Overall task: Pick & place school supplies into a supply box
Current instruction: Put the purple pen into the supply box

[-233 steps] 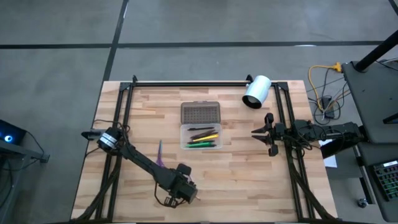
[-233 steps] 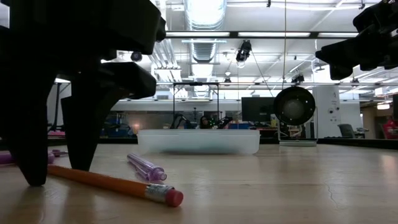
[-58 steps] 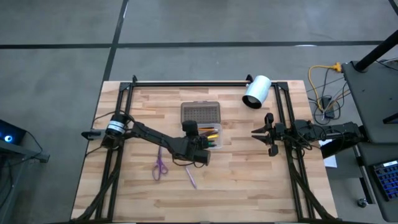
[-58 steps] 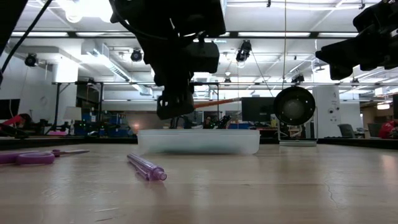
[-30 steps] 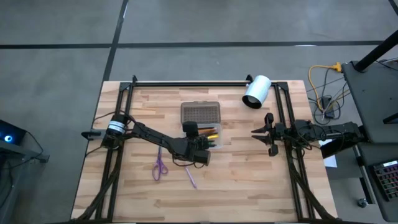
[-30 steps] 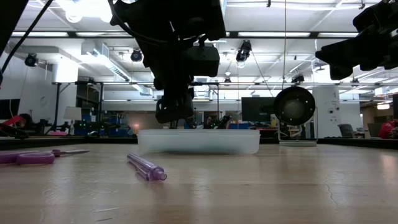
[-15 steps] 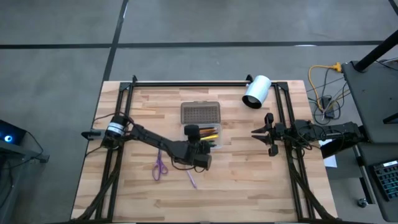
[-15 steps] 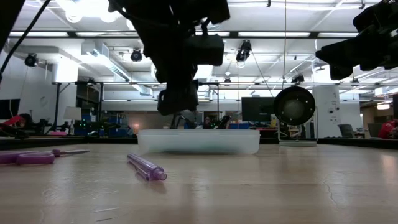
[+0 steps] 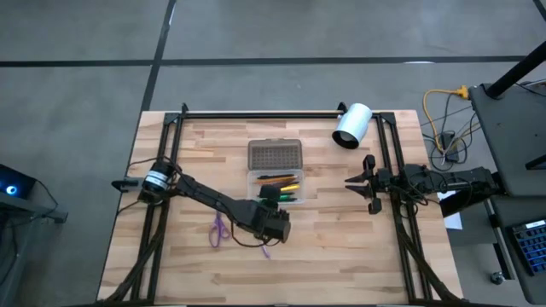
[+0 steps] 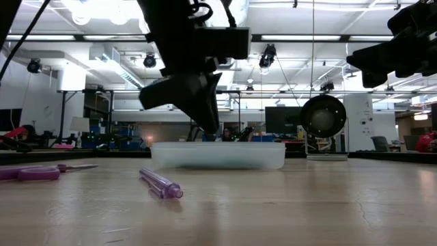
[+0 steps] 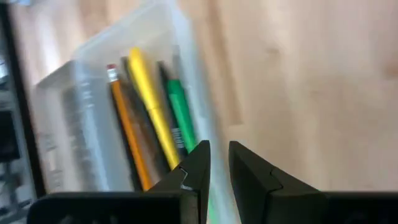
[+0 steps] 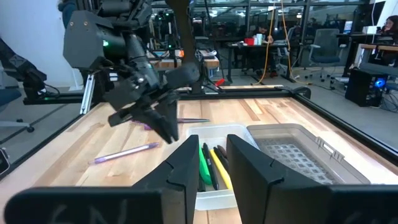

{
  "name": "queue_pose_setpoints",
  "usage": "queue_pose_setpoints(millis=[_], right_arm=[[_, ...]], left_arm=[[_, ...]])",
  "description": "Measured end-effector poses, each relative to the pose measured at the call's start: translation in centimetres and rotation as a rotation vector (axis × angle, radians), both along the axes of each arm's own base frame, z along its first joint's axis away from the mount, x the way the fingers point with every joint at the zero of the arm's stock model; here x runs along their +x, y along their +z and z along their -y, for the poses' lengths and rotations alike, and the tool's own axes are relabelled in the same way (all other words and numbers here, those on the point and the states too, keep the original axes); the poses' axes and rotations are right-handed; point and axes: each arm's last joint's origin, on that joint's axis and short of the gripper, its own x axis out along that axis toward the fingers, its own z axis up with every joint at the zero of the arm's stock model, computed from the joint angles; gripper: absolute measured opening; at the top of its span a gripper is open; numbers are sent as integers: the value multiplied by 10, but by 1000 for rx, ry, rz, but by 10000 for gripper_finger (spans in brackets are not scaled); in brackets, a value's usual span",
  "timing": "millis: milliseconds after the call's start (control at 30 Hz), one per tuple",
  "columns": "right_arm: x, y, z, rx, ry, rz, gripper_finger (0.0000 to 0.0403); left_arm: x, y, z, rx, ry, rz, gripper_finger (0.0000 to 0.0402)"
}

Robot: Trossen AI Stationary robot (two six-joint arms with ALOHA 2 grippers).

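Two arms were in my views, and only the left one was over the work. The left gripper hung in the air at the near edge of the supply box, well above the table. On my left wrist feed its fingers stood close together with a narrow gap between them and nothing in that gap. From table height it hung clear above the box's clear wall.

The box sat mid-table with its dotted grey lid lying flat on the far side. Inside I could make out a yellow pen, a green pen, an orange pencil with an eraser tip, and a dark one between them, all lying lengthwise.

Left out on the wood were the purple scissors, beside the left arm's forearm, and a purple pen lying near the gripper on the side away from the box.

The right gripper waited at the table's right edge, well apart from the box. Its fingers stood a little apart and held nothing. A white cylinder lay at the far right corner.
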Motion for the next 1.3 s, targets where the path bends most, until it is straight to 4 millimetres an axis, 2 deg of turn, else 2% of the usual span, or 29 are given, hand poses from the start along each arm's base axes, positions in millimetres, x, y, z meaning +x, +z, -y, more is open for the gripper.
queue_pose_setpoints(millis=[267,533,700,1067,1300], right_arm=[[0,0,0,0,0,0,70],[0,0,0,0,0,0,82],[0,0,0,0,0,0,84],[0,0,0,0,0,0,69],[0,0,0,0,0,0,72]], left_arm=[[-3,4,22,-105,-149,-51,43],[-9,2,35,-303,-492,-216,43],[-14,1,36,-336,-641,-297,43],[-18,1,33,-314,-672,-360,45],[-18,1,32,-299,-668,-359,89]])
